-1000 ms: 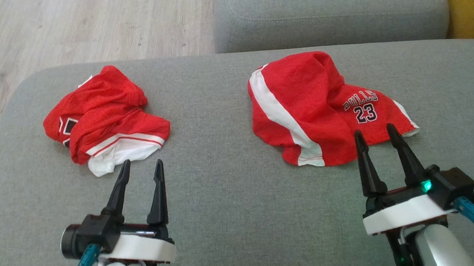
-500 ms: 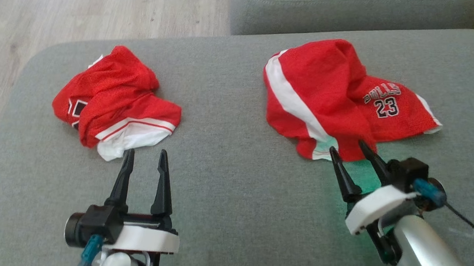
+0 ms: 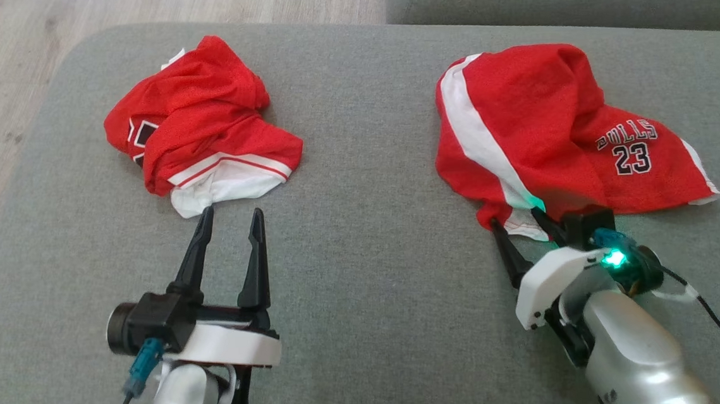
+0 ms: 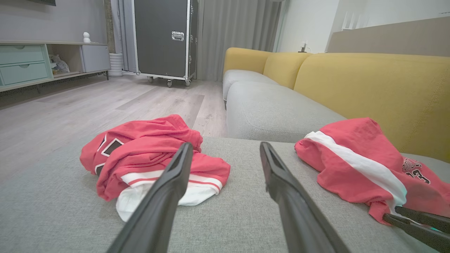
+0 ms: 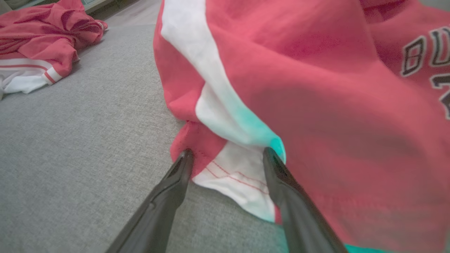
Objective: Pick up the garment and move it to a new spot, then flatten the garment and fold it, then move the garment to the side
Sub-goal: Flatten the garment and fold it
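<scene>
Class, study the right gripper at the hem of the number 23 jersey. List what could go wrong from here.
1. The open right gripper straddles only the hem corner of the crumpled jersey. A pinch there may slip, or catch several folds so it lifts bunched.
2. Its fingertips sit low against the sofa cushion, so closing could snag the upholstery.
3. The open left gripper points at the second red garment and might nudge it.
</scene>
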Motion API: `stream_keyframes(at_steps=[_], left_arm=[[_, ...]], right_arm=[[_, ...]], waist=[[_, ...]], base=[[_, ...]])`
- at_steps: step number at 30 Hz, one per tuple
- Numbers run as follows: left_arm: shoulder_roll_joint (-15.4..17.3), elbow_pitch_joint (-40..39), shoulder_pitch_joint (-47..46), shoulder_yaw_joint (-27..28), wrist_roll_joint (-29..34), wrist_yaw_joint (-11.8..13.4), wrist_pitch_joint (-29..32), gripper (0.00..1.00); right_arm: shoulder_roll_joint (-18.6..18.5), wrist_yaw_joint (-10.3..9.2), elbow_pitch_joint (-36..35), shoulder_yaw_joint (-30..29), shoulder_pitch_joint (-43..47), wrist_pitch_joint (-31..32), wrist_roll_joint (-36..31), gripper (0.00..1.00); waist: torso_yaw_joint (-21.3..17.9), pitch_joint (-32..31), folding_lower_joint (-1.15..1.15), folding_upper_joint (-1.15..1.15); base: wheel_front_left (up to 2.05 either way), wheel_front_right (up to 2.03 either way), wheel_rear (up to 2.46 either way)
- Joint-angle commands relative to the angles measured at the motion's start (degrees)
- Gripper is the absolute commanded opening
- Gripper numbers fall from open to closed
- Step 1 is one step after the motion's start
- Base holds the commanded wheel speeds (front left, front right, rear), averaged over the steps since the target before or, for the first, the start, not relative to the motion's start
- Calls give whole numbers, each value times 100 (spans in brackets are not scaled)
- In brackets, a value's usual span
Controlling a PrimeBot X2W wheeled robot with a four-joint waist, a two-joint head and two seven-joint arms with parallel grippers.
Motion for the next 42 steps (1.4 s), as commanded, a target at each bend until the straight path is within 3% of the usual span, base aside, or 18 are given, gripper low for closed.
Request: stream_keyframes(at_steps=[1,2,4,13,19,23,28,31,35,36,38,42], left_arm=[[15,-165,-258,165,67,-17,-30,100],[12,-165,-264,173,66,-19,-30,100],[6,-169,-268,184,72,-21,-30,100],[-5,-181,-133,284,59,1,-30,100],[-7,-207,-37,366,49,9,-30,100],[-7,-232,38,383,22,13,-30,100],[-8,-268,128,328,-35,55,-30,100],[-8,-298,228,338,-54,88,-30,100],[-8,-314,278,335,-56,90,-30,100],[-8,-322,278,332,-60,91,-30,100],[-8,-342,276,322,-64,93,-30,100],[-8,-371,284,311,-55,88,-30,100]], right_arm=[[-4,24,-32,219,-212,11,22,100],[-4,24,42,304,-248,26,78,100],[-4,24,186,427,-334,-37,-47,0],[-4,24,394,208,-272,-506,-457,0],[-15,24,321,-177,-45,-592,-933,0],[-209,24,117,-601,197,-571,-1337,0],[-499,24,-393,-1345,569,-252,-1640,0],[-693,24,-1103,-1915,929,176,-2095,0],[-570,24,-1930,-2806,1330,625,-2639,0],[-482,24,-2168,-3023,1406,664,-2791,5],[-277,24,-2608,-3330,1527,639,-3056,100],[-28,24,-3154,-3138,1630,308,-2894,100]], waist=[[20,19,-1,0],[23,20,-1,0],[13,6,-1,0],[-292,-238,-1,0],[-551,-447,-1,0],[-733,-625,-1,0],[-852,-804,-1,0],[-940,-902,-1,0],[-989,-950,-1,0],[-998,-953,-1,0],[-1015,-952,-1,0],[-1053,-946,-1,0]], base=[[0,0,0],[0,0,0],[0,0,0],[0,0,0],[0,0,0],[0,0,0],[0,0,0],[0,0,0],[0,0,0],[0,0,0],[0,0,0],[0,0,0]])
